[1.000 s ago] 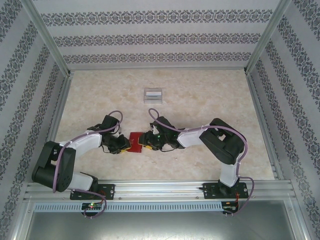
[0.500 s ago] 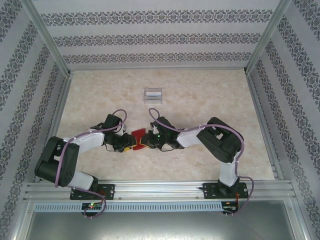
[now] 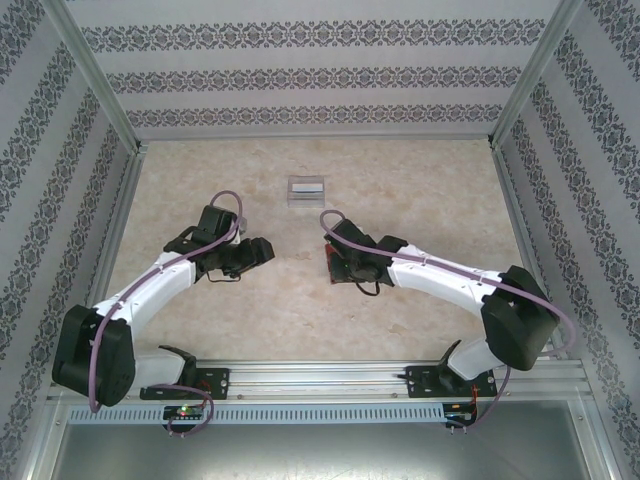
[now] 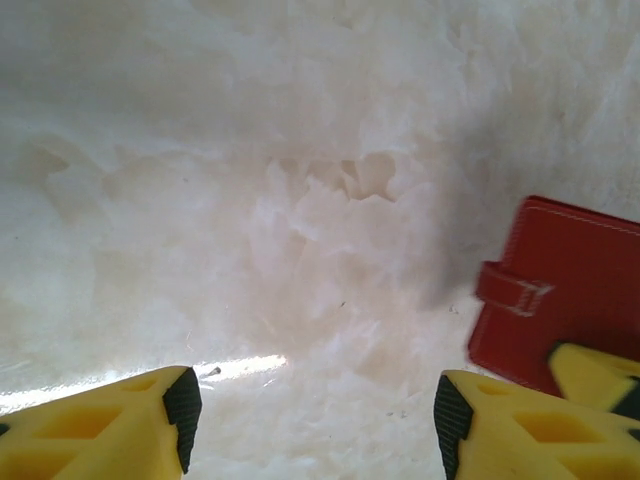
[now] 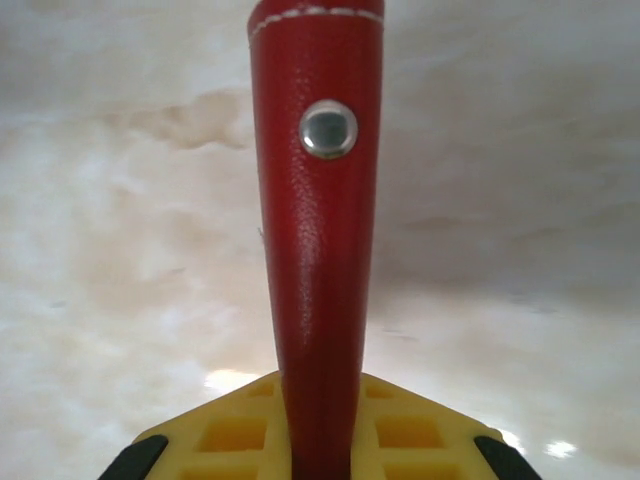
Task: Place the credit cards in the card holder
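clear box [image 3: 307,190] lies beyond both: left end effector [image 3: 264,248] released, right end effector [image 3: 333,263] grasping red wallet [image 5: 318,250].

We show a red fold-over wallet [image 5: 318,250] edge-on, with a silver snap stud [image 5: 329,129] and white stitching at its top; its strap [image 4: 512,290] appears in the left wrist view. We see a marbled cream surface [image 3: 420,190] enclosed by patterned walls [image 3: 320,75].
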